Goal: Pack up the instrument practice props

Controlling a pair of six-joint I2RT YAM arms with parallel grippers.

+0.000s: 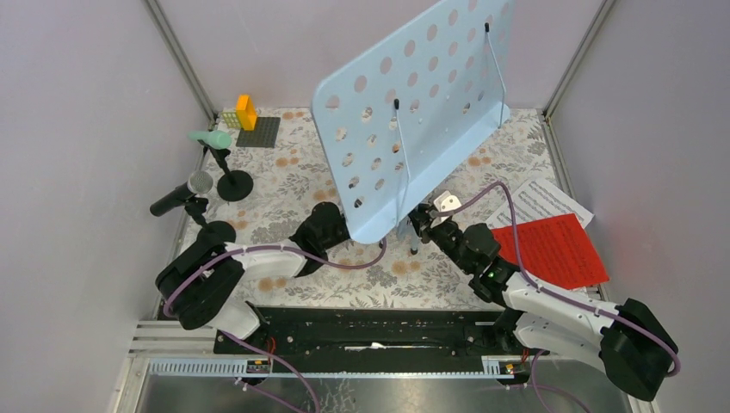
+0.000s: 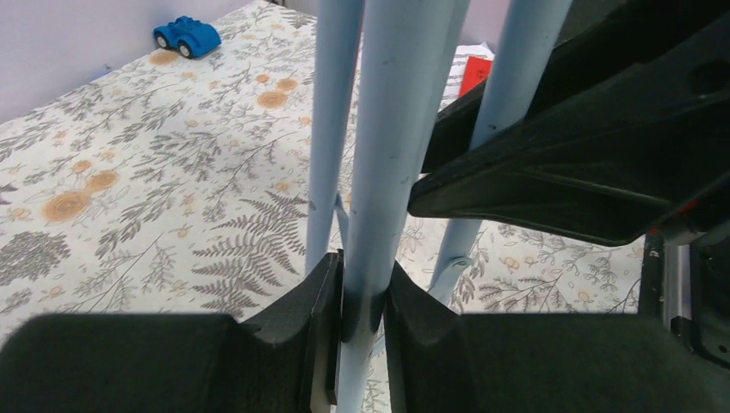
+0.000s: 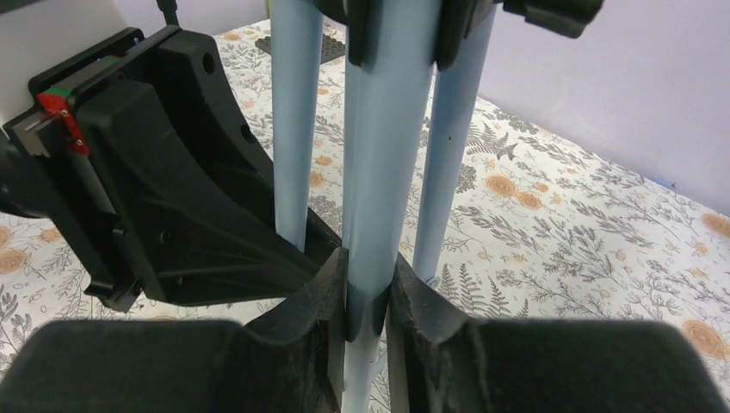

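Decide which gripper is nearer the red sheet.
Right. Both clamp the rack pole: the right gripper from the side facing the red sheet, the left gripper from the far side.

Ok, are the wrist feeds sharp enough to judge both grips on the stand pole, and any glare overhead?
Left wrist: left gripper dark and soft-focused up close, pole in its grip crisp. Right wrist: right gripper likewise blurred, pole sharp. Top external: even light, no glare, but the rack panel covers the pole.

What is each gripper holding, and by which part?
Both the left gripper and right gripper clamp the pale blue perforated sheet-music rack by its middle pole.
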